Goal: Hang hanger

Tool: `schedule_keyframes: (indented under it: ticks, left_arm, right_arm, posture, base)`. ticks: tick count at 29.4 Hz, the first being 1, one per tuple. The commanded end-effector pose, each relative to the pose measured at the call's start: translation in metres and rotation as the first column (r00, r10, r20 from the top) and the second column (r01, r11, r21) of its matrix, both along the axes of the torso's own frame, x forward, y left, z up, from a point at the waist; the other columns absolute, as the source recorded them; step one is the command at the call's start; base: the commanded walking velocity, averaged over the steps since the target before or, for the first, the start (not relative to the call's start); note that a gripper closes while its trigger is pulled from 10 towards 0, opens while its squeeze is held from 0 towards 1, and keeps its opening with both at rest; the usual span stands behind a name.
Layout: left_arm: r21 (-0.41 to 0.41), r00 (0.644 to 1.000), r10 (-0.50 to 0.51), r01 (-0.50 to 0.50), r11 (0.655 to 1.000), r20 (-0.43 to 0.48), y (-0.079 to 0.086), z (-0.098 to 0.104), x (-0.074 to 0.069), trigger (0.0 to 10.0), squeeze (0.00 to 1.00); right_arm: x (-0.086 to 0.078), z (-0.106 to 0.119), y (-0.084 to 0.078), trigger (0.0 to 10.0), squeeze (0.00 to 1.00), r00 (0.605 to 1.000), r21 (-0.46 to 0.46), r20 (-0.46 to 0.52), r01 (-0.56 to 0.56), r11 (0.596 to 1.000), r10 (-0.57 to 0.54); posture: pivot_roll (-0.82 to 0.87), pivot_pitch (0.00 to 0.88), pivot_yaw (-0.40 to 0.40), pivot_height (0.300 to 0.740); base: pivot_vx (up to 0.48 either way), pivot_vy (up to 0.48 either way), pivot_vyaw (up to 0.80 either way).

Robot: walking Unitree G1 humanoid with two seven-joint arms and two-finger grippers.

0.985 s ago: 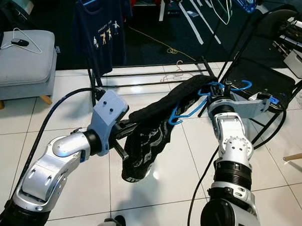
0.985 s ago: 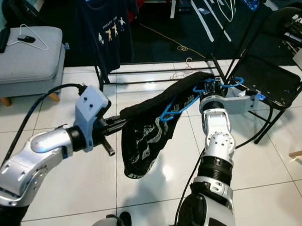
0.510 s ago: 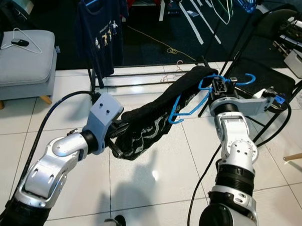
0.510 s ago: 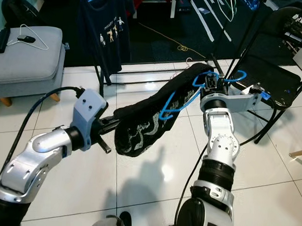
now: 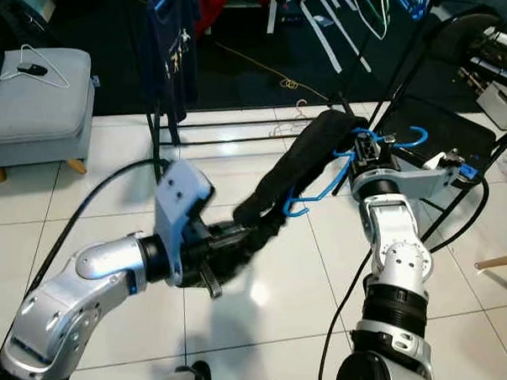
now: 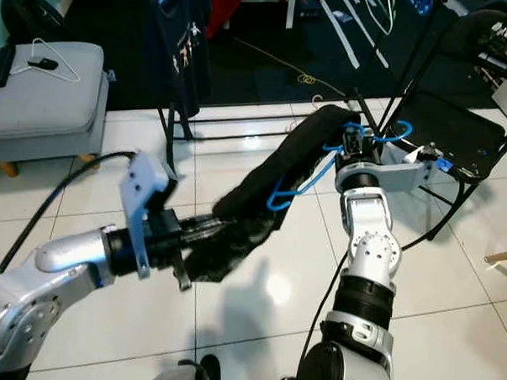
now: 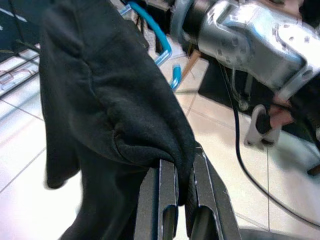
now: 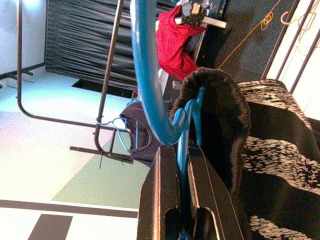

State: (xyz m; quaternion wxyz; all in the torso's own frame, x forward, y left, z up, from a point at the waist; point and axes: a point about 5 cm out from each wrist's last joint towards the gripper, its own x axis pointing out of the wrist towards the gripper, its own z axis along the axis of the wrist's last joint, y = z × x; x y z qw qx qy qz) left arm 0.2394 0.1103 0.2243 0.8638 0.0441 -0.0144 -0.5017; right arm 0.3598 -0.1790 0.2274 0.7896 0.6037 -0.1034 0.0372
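Behind hanger (image 5: 343,173): folding chair (image 5: 433,130); rack (image 5: 239,139), seemingly.

The white floor tiles (image 5: 257,299) are brightly lit, with glare near the centre. The upper part of the frame is kept dim. Motion blur is seen on the left gripper (image 5: 206,268).

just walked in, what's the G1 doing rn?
It is handling a black garment on a blue hanger. The right gripper is shut on the hanger's neck, holding it up in front of a black folding chair. The left gripper is shut on a fold of the garment, lower down over the white tiled floor, so the cloth stretches between the two arms. The hanger is not yet on the clothes rack beyond, where a navy T-shirt hangs.
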Motion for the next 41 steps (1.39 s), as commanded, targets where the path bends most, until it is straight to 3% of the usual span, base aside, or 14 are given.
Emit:
schedule_keyframes:
  ticks: [1,14,15,16,17,18,19,21,22,25,30,34,36,41]
  left_arm:
    - [0.036,0.999,-0.045,0.045,0.998,-0.004,-0.004,-0.005,-0.007,10.0,0.00]
    - [-0.019,0.997,-0.069,0.068,0.997,-0.021,-0.015,0.000,-0.006,10.0,0.00]
    - [-0.070,0.997,-0.076,0.074,0.995,-0.031,-0.026,0.006,-0.004,10.0,0.00]
    - [-0.070,0.997,-0.076,0.074,0.995,-0.031,-0.026,0.006,-0.004,10.0,0.00]
    - [-0.120,0.995,-0.088,0.083,0.989,-0.041,-0.039,0.014,-0.001,10.0,0.00]
    - [-0.120,0.995,-0.088,0.083,0.989,-0.041,-0.039,0.014,-0.001,10.0,0.00]
    - [-0.170,0.993,-0.104,0.092,0.981,-0.058,-0.050,0.021,0.001,10.0,0.00]
    - [-0.170,0.993,-0.104,0.092,0.981,-0.058,-0.050,0.021,0.001,10.0,0.00]
    - [-0.199,0.991,-0.117,0.101,0.975,-0.071,-0.057,0.026,0.001,10.0,0.00]
    - [-0.201,0.990,-0.109,0.089,0.976,-0.091,-0.063,0.026,0.003,10.0,0.00]
    - [-0.143,0.990,-0.013,-0.008,0.990,-0.140,-0.067,0.016,0.013,10.0,0.00]
    - [-0.049,0.962,0.160,-0.175,0.983,-0.219,-0.067,0.002,0.030,10.0,0.00]
    - [-0.049,0.962,0.160,-0.175,0.983,-0.219,-0.067,0.002,0.030,10.0,0.00]
    - [0.013,0.890,0.338,-0.351,0.936,-0.306,-0.069,-0.008,0.042,10.0,0.00]
  right_arm:
    - [0.001,0.005,-0.009,10.0,0.00,0.999,0.015,0.018,0.047,0.999,-0.048]
    - [0.003,0.007,-0.006,10.0,0.00,0.999,-0.035,0.020,0.044,0.998,-0.044]
    - [0.004,0.004,0.000,10.0,0.00,1.000,-0.113,0.005,0.031,0.993,-0.031]
    - [0.004,0.004,0.000,10.0,0.00,1.000,-0.113,0.005,0.031,0.993,-0.031]
    - [0.006,-0.001,0.008,10.0,0.00,0.999,-0.216,-0.022,0.019,0.976,-0.024]
    - [0.006,-0.001,0.008,10.0,0.00,0.999,-0.216,-0.022,0.019,0.976,-0.024]
    - [0.008,-0.006,0.014,10.0,0.00,0.998,-0.313,-0.051,0.007,0.950,-0.024]
    - [0.008,-0.006,0.014,10.0,0.00,0.998,-0.313,-0.051,0.007,0.950,-0.024]
    - [0.009,-0.010,0.018,10.0,0.00,0.997,-0.377,-0.073,0.000,0.926,-0.029]
    - [0.011,-0.013,0.021,10.0,0.00,0.996,-0.422,-0.087,-0.003,0.906,-0.037]
    - [0.012,-0.013,0.025,10.0,0.00,0.995,-0.440,-0.091,-0.002,0.898,-0.042]
    - [0.013,-0.007,0.031,10.0,0.00,0.996,-0.425,-0.080,-0.008,0.905,-0.028]
    - [0.013,-0.007,0.031,10.0,0.00,0.996,-0.425,-0.080,-0.008,0.905,-0.028]
    - [0.013,-0.007,0.040,10.0,0.00,0.998,-0.446,-0.068,-0.021,0.895,-0.010]
  posture:
    - [0.01,0.261,-0.033,0.740]
    - [0.01,0.263,-0.033,0.740]
    - [0.01,0.263,-0.035,0.740]
    - [0.01,0.263,-0.035,0.740]
    - [0.01,0.263,-0.034,0.740]
    - [0.01,0.263,-0.034,0.740]
    - [0.01,0.263,-0.034,0.740]
    - [0.01,0.263,-0.034,0.740]
    - [0.01,0.263,-0.034,0.740]
    - [0.01,0.261,-0.034,0.740]
    - [0.01,0.260,-0.032,0.740]
    - [0.00,0.260,-0.037,0.740]
    - [0.00,0.260,-0.037,0.740]
    - [0.00,0.258,-0.041,0.740]
  base:
    - [0.000,0.000,0.00]
    - [0.000,0.000,0.00]
    - [0.000,0.000,0.00]
    - [0.000,0.000,0.00]
    - [0.000,0.000,0.00]
    - [0.000,0.000,0.00]
    - [0.000,0.000,0.00]
    - [0.000,0.000,0.00]
    - [0.000,0.000,0.00]
    - [0.000,0.000,0.00]
    - [0.000,0.000,0.00]
    - [0.000,0.000,0.00]
    - [0.000,0.000,0.00]
    - [0.000,0.000,0.00]
